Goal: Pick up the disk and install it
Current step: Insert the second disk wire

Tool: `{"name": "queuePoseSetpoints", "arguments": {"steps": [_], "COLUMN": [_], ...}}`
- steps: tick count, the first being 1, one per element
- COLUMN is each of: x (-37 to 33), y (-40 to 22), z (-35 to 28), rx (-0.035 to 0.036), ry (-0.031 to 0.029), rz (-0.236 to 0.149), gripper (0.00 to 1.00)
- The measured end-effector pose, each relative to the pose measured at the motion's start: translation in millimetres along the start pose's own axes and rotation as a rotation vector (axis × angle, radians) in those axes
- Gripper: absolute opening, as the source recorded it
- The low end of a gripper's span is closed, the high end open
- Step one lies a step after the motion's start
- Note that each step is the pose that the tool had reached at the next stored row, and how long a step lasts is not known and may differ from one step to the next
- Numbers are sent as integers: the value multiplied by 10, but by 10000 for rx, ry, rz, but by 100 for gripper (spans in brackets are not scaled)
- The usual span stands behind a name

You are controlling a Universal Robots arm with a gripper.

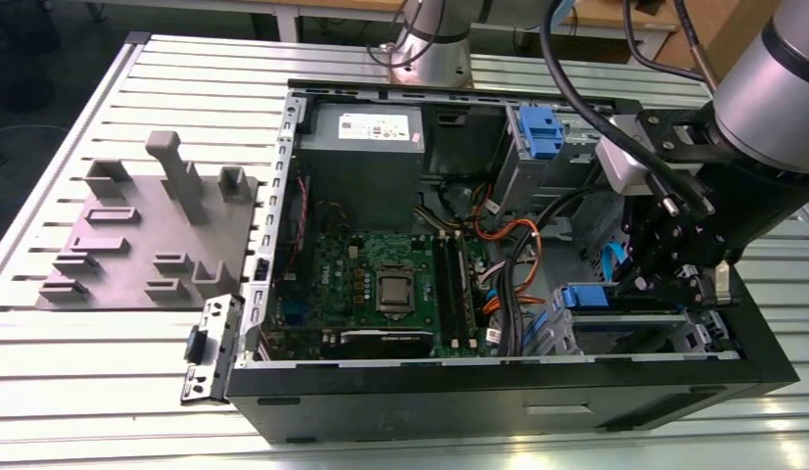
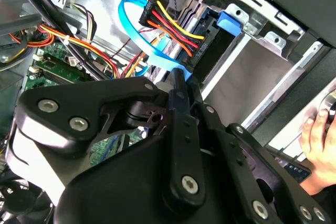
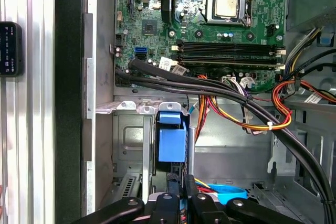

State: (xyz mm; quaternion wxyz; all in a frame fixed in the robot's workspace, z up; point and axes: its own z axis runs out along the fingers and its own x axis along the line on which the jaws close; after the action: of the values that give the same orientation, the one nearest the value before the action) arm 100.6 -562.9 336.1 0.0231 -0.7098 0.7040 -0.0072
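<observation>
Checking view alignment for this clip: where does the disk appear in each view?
Exterior view: the disk, blue-framed, in the drive bay at the exterior view's right.
Second wrist view: disk in the bay behind the blue cable.
First wrist view: disk edge-on in the bay.
Shared landmark: the green motherboard.

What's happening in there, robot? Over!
Gripper down inside the computer case, close to the disk. Disk standing in its bay. Blue cable and wires crowding the gripper.
</observation>
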Motion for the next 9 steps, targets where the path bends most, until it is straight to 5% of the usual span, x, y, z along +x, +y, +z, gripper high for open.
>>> {"name": "queuePoseSetpoints", "arguments": {"steps": [9], "x": [2], "y": [1], "z": [14], "rx": [0], "ry": [-34], "rz": [2], "gripper": [16]}}
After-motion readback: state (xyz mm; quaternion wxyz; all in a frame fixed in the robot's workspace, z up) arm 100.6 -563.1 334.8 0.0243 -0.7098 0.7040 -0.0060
